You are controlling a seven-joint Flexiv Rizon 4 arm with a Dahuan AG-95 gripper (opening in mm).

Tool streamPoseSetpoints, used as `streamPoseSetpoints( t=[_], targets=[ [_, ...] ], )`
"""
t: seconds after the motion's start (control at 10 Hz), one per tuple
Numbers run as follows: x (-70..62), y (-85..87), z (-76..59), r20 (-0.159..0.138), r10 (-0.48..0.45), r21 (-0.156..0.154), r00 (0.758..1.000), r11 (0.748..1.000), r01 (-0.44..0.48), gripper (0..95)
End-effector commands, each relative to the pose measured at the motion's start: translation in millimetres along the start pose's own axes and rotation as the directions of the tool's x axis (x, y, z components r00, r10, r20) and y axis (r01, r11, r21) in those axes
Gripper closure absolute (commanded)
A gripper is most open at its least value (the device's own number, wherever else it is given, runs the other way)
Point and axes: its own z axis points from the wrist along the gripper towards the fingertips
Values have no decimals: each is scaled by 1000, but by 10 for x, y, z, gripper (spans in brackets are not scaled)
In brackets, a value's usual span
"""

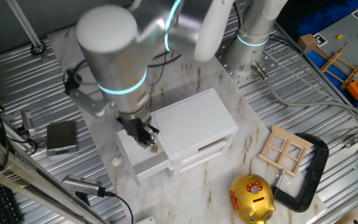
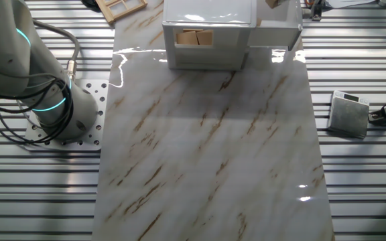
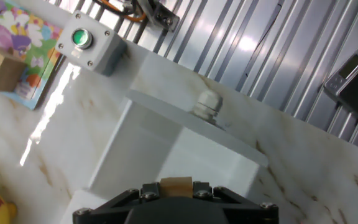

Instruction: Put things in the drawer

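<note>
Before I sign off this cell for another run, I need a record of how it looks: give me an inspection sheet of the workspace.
Surface: white marble-pattern tabletop, bare across the middle.
Job's things: small white wooden cabinet with its upper white drawer pulled open; a tiny light-brown wooden block sits between the fingers; more light-brown blocks show in the cabinet's opening in the other fixed view.
Clutter: gold piggy bank, wooden window frame, black C-clamp.
Grippers: black two-finger gripper shut on the block, over the open drawer.
Cables: black cables near the front edge.
Surroundings: ribbed metal bench; grey box with green button.
</note>
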Motion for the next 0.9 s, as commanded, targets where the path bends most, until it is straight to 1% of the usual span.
streamPoseSetpoints(
  t=[0.1,0.6,0.9],
  targets=[
    [1,-23,86,2,-46,-12,999,999,46,950],
    [84,-77,294,4,-74,-1,997,997,74,950],
    [87,-95,347,6,-90,6,996,996,90,950]
  ],
)
